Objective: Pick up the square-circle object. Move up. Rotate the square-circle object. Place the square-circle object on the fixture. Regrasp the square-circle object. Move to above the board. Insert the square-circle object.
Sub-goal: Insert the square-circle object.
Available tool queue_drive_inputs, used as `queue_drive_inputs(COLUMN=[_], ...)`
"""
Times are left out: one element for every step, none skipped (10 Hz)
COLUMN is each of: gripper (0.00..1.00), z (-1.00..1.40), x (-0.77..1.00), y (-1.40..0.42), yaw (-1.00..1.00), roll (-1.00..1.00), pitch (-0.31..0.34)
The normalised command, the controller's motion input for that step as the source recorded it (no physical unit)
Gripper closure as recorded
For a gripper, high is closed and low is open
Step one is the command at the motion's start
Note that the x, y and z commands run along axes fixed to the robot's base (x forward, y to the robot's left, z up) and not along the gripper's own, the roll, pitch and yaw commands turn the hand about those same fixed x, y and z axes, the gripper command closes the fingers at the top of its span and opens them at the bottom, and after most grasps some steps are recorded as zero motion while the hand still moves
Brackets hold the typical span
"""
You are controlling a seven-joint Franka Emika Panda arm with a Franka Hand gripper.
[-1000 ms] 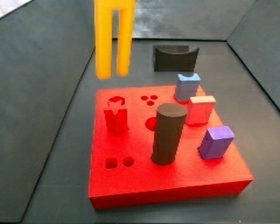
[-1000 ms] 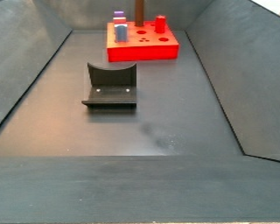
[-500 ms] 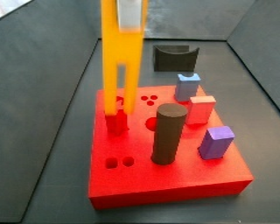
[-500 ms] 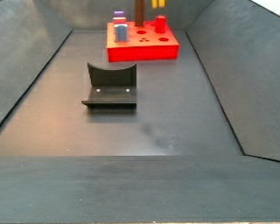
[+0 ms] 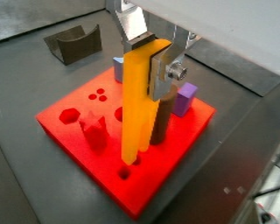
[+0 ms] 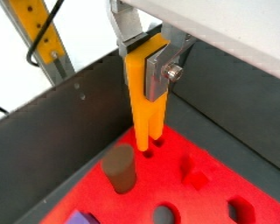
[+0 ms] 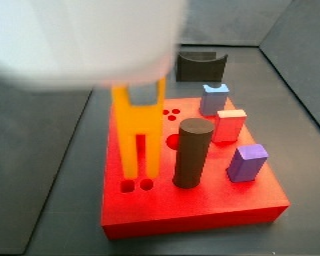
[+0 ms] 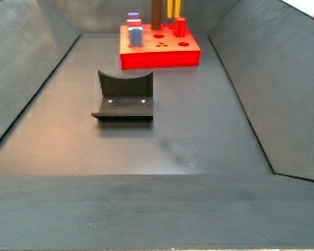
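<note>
My gripper (image 5: 146,54) is shut on the top of the square-circle object (image 5: 136,105), a long yellow-orange piece that hangs upright, prongs down, over the red board (image 5: 73,131). In both wrist views the silver fingers (image 6: 163,66) clamp its upper end (image 6: 149,96). In a side view its prongs (image 7: 136,165) reach down to the pair of small holes (image 7: 136,185) near the board's front left corner. I cannot tell whether they have entered the holes. The black fixture (image 7: 199,66) stands empty behind the board, also seen in the wrist view (image 5: 74,44).
On the board stand a tall dark cylinder peg (image 7: 191,152), a blue block (image 7: 214,98), a light red block (image 7: 230,125) and a purple block (image 7: 247,162). The gripper's blurred white body fills one side view's upper left. Grey bin walls (image 8: 42,69) surround the floor.
The gripper has come down with the square-circle object and shifted toward the board's front left. Its prongs went from well above the board to just over the two small holes.
</note>
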Motion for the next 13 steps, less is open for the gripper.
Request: queue_drive_inputs(gripper=[1.00,1.00,1.00,1.00,1.00,1.00,1.00,1.00,1.00,1.00,1.00,1.00,1.00], z=[-0.08,-0.21,-0.17,-0.21,-0.23,-0.08,-0.05,-0.15,-0.15,-0.16,-0.17,-0.09,-0.07], x=[-0.11,-0.09,-0.10,-0.11,-0.14,-0.23,-0.17,-0.11,-0.04,0.00,0.00,-0.01,0.00], y=[-0.17,-0.02,0.01,0.09,0.11,0.12,0.07,0.00,0.00,0.00,0.00,0.00,0.00], yaw=[0.00,0.01,0.02,0.08,0.08,0.09,0.04,0.18,0.42,0.52,0.49,0.25,0.06], roll=[-0.01,-0.08,-0.15,-0.18,-0.15,0.00,0.05,0.09,0.13,0.08,0.05,0.07,0.08], pitch=[-0.150,-0.243,-0.296,-0.314,-0.273,-0.113,0.000,0.000,0.000,-0.027,-0.041,-0.016,0.000])
